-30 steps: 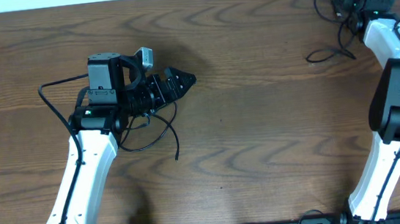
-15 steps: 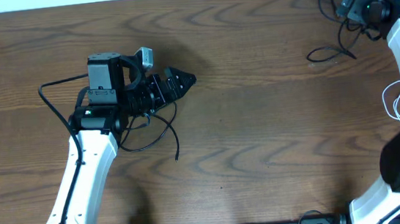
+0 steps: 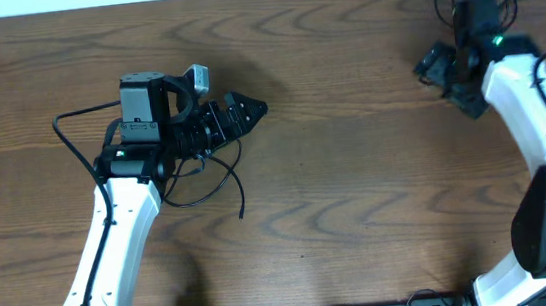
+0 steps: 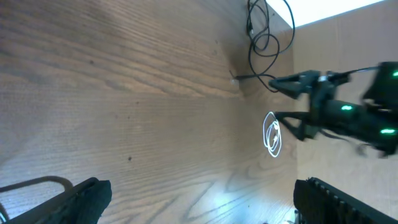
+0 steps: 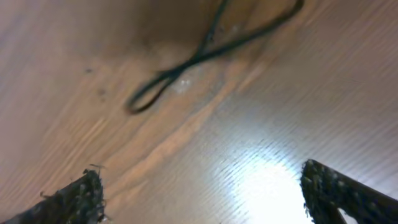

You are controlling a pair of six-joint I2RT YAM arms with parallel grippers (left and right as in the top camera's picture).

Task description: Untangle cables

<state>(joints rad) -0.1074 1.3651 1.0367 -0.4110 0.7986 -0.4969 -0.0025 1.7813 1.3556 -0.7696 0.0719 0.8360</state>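
Finds the left tool (image 3: 244,111) over the left half of the counter (image 3: 359,215), pointing toward the right side and spread wide. Shows, from the left wrist view, its two fingers (image 4: 87,194) far apart at the bottom corners with only bare wood between them. Grips nothing.

Places the right tool (image 3: 447,81) near the far right corner, likewise spread wide. Shows, in the right wrist view, one finger (image 5: 78,196) at each lower corner and nothing between. Confirms the same from the left wrist view, with both prongs splayed above the wood.

Locates the black cable (image 5: 205,53) on the counter just ahead of the right tool, lying in a narrow crossed loop, blurred, clear of both fingers. Traces further loose black loops toward the far edge, beyond the right arm (image 3: 531,118) in the overhead view.

Spots the white cable (image 4: 272,132) as a small coil flat on the wood, near the right tool, touching neither finger. Cannot make it out in the overhead view.

Picks out a second black cable (image 3: 240,201) beside the left arm (image 3: 111,239), thin, curving out from under the wrist, with its free end on the wood toward the near edge. Sets it well apart from the other two cables and outside the left tool's fingers.
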